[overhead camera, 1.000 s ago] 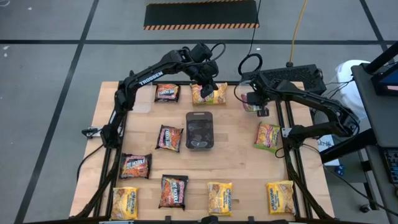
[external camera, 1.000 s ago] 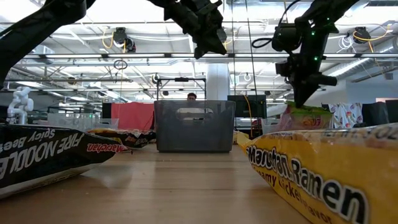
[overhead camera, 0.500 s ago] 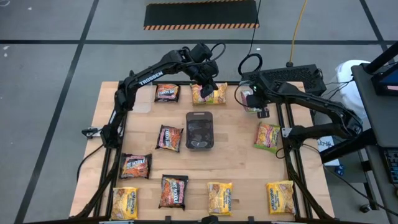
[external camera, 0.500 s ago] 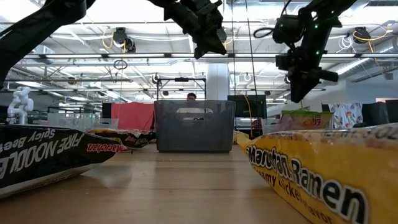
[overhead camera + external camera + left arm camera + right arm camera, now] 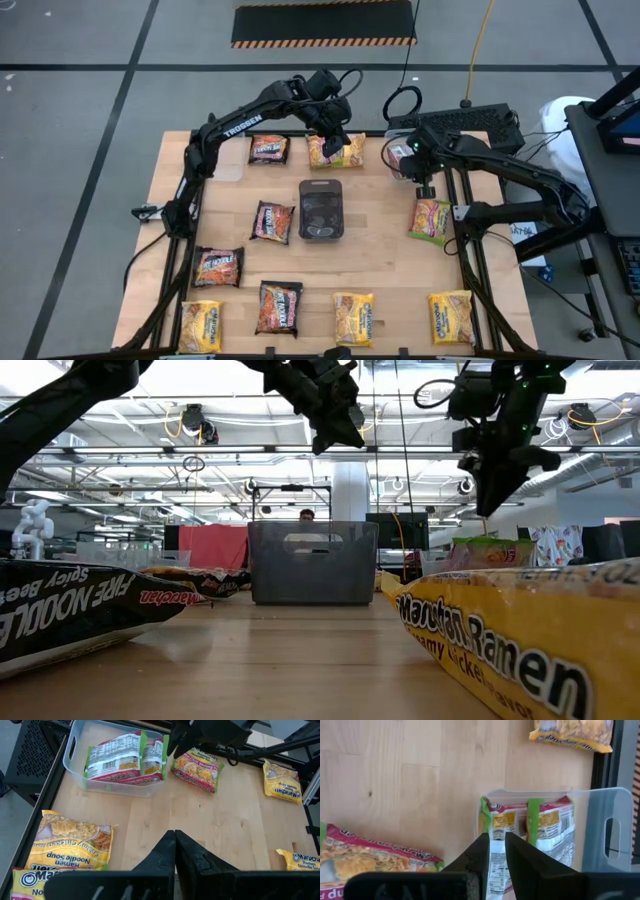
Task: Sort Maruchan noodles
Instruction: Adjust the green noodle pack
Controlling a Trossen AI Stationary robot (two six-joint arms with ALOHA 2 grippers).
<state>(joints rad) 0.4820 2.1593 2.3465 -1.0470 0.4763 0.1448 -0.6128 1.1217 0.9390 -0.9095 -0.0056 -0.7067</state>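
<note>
Two green-edged packets (image 5: 125,760) sit in the clear tub (image 5: 75,750); right gripper (image 5: 492,851), slightly parted and empty above it, should rise clear before heading for the next green-edged packet (image 5: 431,218).

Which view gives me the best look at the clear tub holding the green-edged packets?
The left wrist view: the clear tub shows whole, with two green-edged packets lying inside. The right wrist view shows it partly behind that arm's fingers. In the high view the right arm covers most of it. The low view shows only packets' tops.
</note>
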